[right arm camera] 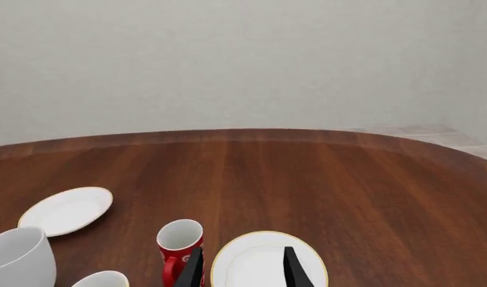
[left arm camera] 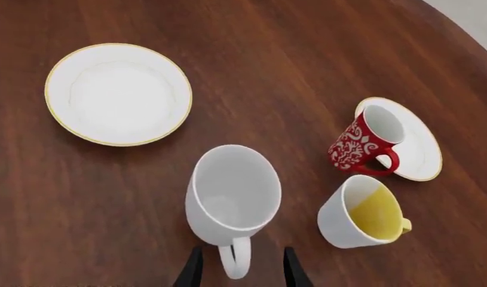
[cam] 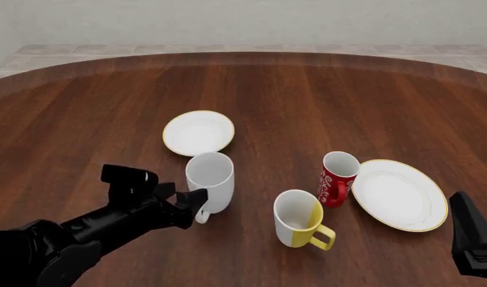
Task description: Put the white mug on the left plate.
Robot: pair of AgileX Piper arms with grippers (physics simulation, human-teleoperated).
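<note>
The white mug (left arm camera: 231, 191) stands upright on the table, near the middle in the front view (cam: 210, 181). Its loop handle (left arm camera: 235, 262) points back at my left gripper (left arm camera: 243, 272), which is open with one finger on each side of the handle and a gap to both. The left plate (cam: 198, 133), small with a gold rim, lies bare just beyond the mug (left arm camera: 118, 94). My right gripper (right arm camera: 243, 269) hangs open and holds nothing, to the right and short of the larger plate (right arm camera: 267, 266).
A red mug with white swirls (cam: 337, 178) stands at the left edge of the larger gold-rimmed plate (cam: 398, 194). A yellow-and-white mug (cam: 299, 218) sits to the right of the white mug. The right arm (cam: 474, 242) is at the lower right corner.
</note>
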